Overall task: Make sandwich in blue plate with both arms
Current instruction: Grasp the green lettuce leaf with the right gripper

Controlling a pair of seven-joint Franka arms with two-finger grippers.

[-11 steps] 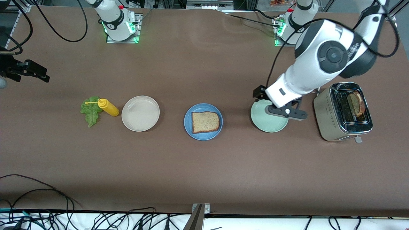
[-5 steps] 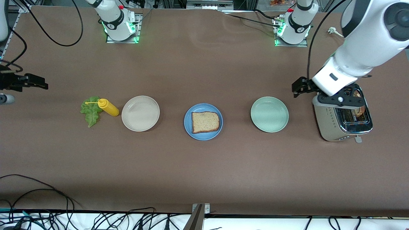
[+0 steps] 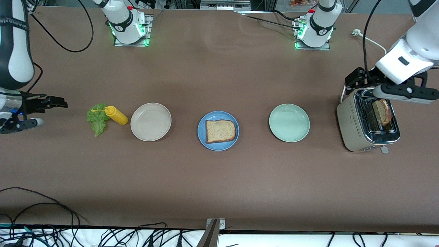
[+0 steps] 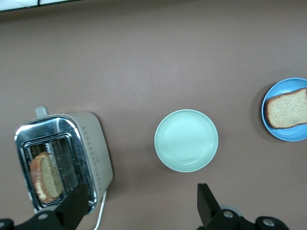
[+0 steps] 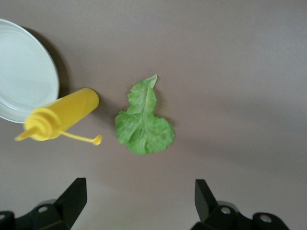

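The blue plate (image 3: 201, 137) sits mid-table with one brown bread slice (image 3: 221, 131) lying on it; both also show in the left wrist view, plate (image 4: 283, 136) and slice (image 4: 288, 108). A second slice (image 3: 382, 112) stands in the toaster (image 3: 353, 132). A green lettuce leaf (image 3: 97, 120) lies on the table toward the right arm's end. My left gripper (image 3: 404, 92) is open and empty, up in the air over the toaster's edge and its cord (image 4: 141, 206). My right gripper (image 3: 20, 124) is open and empty, over bare table beside the lettuce (image 5: 144, 120).
A yellow squeeze bottle (image 3: 116, 115) stands beside the lettuce, next to a cream-white plate (image 3: 151, 121). A pale mint-green plate (image 3: 289, 123) sits between the blue plate and the toaster. Cables run along the table's near edge.
My left gripper has moved from over the mint-green plate to over the toaster's edge, toward the left arm's end. My right gripper has come in toward the lettuce.
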